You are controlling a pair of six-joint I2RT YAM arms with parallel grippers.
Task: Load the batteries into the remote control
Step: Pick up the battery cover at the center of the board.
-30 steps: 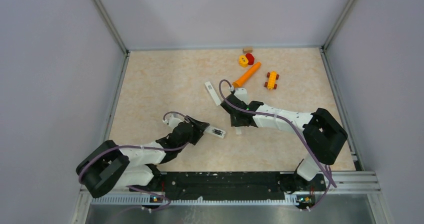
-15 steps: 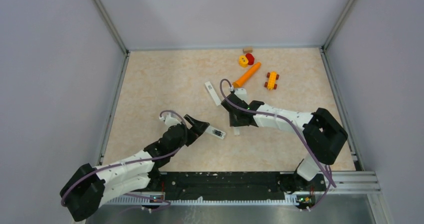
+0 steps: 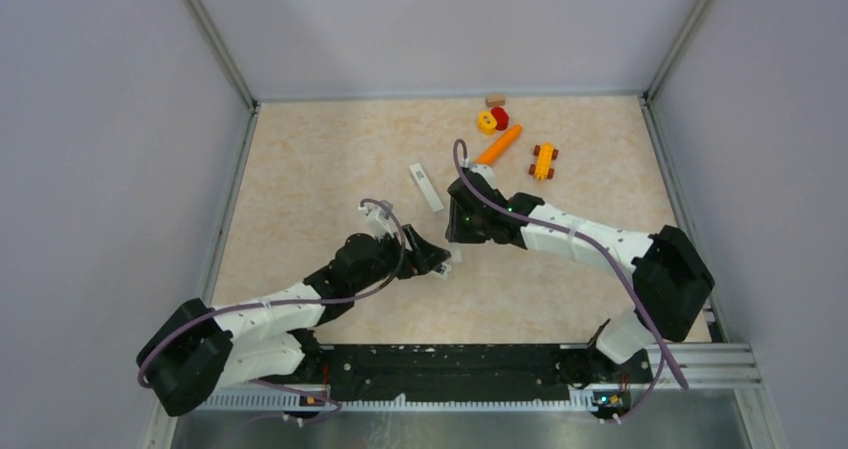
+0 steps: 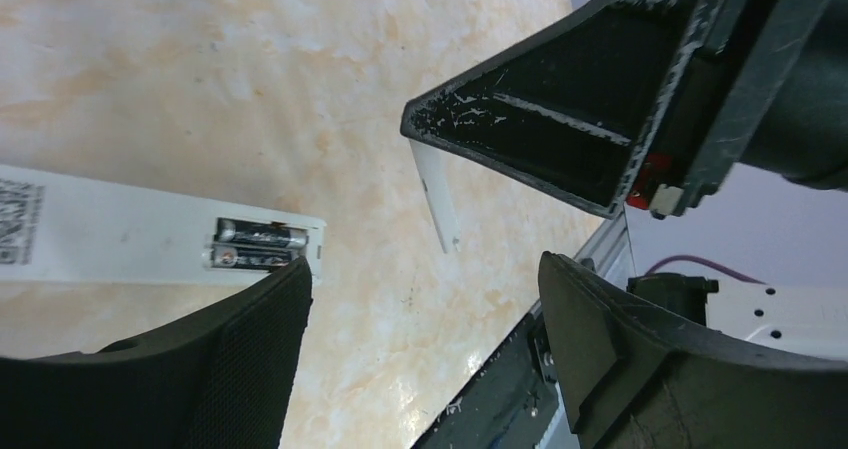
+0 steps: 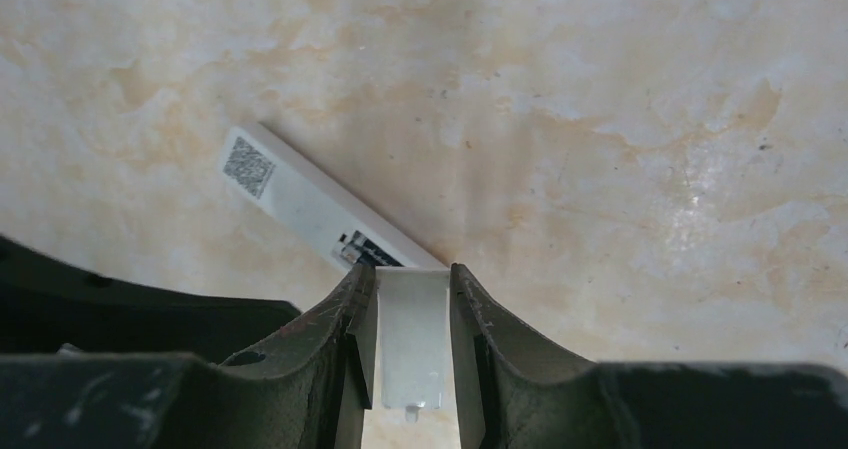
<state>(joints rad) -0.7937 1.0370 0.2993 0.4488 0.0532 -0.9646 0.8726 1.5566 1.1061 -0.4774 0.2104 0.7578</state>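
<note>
The remote control lies flat on the table, back side up. Two batteries sit side by side in its uncovered compartment, which also shows in the right wrist view. My left gripper is open well above that end, with nothing between the jaws. My right gripper is shut on a small white battery cover, whose top edge hangs just off the remote's battery end. In the top view both grippers meet there, left and right, hiding most of the remote.
A second white remote lies just behind the grippers. Farther back are an orange carrot toy, a yellow toy car, a yellow and red toy and a small wooden block. Walls enclose three sides.
My left arm has stretched to the right and its gripper now covers the remote, with the jaws wider than a second ago. My right gripper has carried the cover toward the remote's battery end.
</note>
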